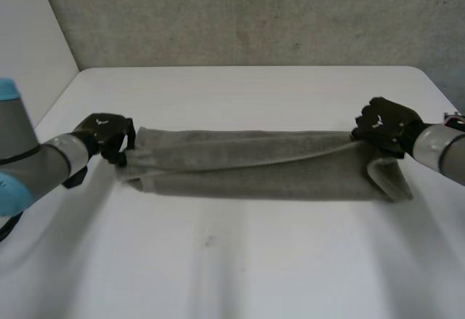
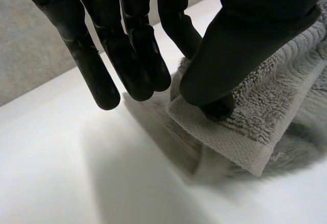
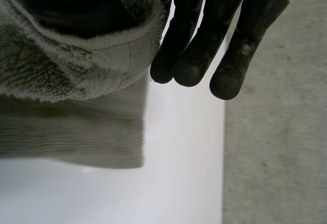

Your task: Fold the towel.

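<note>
Head view, towel: we find the grey towel (image 1: 254,166) lying across the white bench (image 1: 240,261) as a long strip, already doubled along its length.
Head view, left hand: the left hand (image 1: 109,136) is at the strip's left end, on its far corner.
Head view, right hand: the right hand (image 1: 385,126) is at the right end, where the cloth is raised and hangs from it down to the bench.
Left wrist view, grip: the thumb (image 2: 230,55) bears on the towel's corner and pinches it against a finger behind. The other fingers (image 2: 97,71) hang straight, clear of the cloth. The corner appears lifted just off the bench.
Right wrist view, grip: the towel's edge is bunched and curled at the thumb side of the hand, so we judge it pinched there. The fingers (image 3: 194,55) beside it hang straight and hold nothing.
Reason for the hold: in our judgement, one hand at each end lets the strip be carried level with its layers aligned.
Step in hand: we judge that a long edge is being folded over along the strip's length; that fold is not yet made.
Risk: a thumb pinch on thick pile is slight, and a layer could slip out.
</note>
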Tool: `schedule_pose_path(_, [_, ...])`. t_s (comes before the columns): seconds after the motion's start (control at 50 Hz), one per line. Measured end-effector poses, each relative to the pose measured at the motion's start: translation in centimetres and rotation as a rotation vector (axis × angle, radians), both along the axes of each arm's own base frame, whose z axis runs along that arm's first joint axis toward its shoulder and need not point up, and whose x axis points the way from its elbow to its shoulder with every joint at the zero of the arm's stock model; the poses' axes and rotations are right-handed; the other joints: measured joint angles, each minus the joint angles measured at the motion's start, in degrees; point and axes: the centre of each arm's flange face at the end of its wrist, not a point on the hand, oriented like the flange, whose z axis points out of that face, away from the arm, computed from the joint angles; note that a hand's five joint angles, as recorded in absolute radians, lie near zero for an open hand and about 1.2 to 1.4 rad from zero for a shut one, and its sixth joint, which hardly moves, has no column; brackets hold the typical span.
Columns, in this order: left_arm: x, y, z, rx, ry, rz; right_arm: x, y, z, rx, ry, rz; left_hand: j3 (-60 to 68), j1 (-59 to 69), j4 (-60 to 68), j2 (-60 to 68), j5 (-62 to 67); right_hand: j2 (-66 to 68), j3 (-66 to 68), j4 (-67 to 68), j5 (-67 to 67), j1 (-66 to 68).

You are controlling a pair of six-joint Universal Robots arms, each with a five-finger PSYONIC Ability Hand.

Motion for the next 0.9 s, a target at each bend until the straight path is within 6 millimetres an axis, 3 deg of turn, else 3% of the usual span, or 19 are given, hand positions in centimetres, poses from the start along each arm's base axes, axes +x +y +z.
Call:
schedule_pose_path(0.08, [-1.0, -2.7, -1.1, -0.032, 0.006, 0.022, 1.4, -2.1, -1.5, -0.064, -0.048, 0.001, 0.0, 0.0, 0.0, 0.0, 0.0, 0.0, 0.0, 0.0, 0.02, 0.0])
schedule_pose_path(0.22, [-2.0, -5.5, -2.4, -0.08, -0.002, 0.048, 2.4, -4.3, -3.6, -0.126, -0.076, 0.008, 0.01, 0.05, 0.0, 0.0, 0.0, 0.0, 0.0, 0.0, 0.0, 0.0])
schedule_pose_path(0.3, [-2.2, -6.5, -2.9, -0.094, -0.006, 0.053, 2.5, -5.1, -4.6, -0.139, -0.077, 0.011, 0.01, 0.05, 0.0, 0.0, 0.03, -10.93, -10.0, -10.43, -11.86, -8.77])
schedule_pose_path(0.34, [-2.3, -6.8, -3.3, -0.091, -0.007, 0.049, 2.5, -5.5, -5.0, -0.14, -0.077, 0.011, -13.81, -11.04, -12.89, -13.99, -10.85, -34.26, -31.54, -32.14, -32.3, -31.9])
schedule_pose_path(0.36, [-2.4, -6.9, -3.4, -0.09, -0.007, 0.048, 2.5, -5.5, -5.1, -0.14, -0.077, 0.011, -17.79, -15.17, -18.07, -18.06, -16.29, -38.85, -37.11, -37.73, -37.65, -37.53])
schedule_pose_path(0.38, [-2.5, -6.9, -3.5, -0.088, -0.007, 0.045, 2.5, -5.7, -5.3, -0.139, -0.077, 0.011, -29.08, -25.56, -29.55, -29.58, -27.93, -50.99, -48.02, -48.61, -48.41, -48.38])
schedule_pose_path(0.42, [-2.6, -6.9, -3.7, -0.082, -0.008, 0.04, 2.5, -5.8, -5.4, -0.138, -0.079, 0.01, -45.86, -41.82, -46.19, -46.13, -44.77, -61.04, -59.73, -59.36, -61.15, -58.66])
schedule_pose_path(0.5, [-3.0, -6.7, -3.7, -0.081, -0.008, 0.031, 2.4, -6.0, -5.2, -0.143, -0.085, 0.013, -55.2, -52.58, -55.12, -55.21, -53.39, -63.23, -62.5, -61.76, -64.95, -62.18])
schedule_pose_path(0.58, [-3.3, -6.6, -3.0, -0.093, -0.005, 0.028, 2.5, -6.1, -4.5, -0.158, -0.096, 0.034, -57.65, -54.97, -57.67, -57.73, -55.65, -63.22, -62.5, -61.76, -64.96, -62.3])
schedule_pose_path(0.7, [-3.3, -6.1, -0.3, -0.132, 0.007, 0.029, 2.4, -6.2, -3.2, -0.184, -0.126, 0.12, -58.05, -55.31, -58.09, -58.11, -55.9, -63.22, -62.5, -61.75, -64.96, -62.3])
schedule_pose_path(0.8, [-3.2, -5.3, 2.2, -0.162, 0.016, 0.027, 1.3, -6.6, -2.4, -0.178, -0.16, 0.166, -56.05, -53.69, -56.27, -56.12, -54.5, -63.22, -62.5, -61.76, -64.96, -62.31])
schedule_pose_path(0.9, [-3.1, -4.1, 4.0, -0.173, 0.021, 0.022, -0.2, -7.2, -1.5, -0.068, -0.28, 0.128, -53.07, -50.63, -53.29, -53.13, -51.42, -63.22, -62.5, -61.75, -64.96, -62.31])
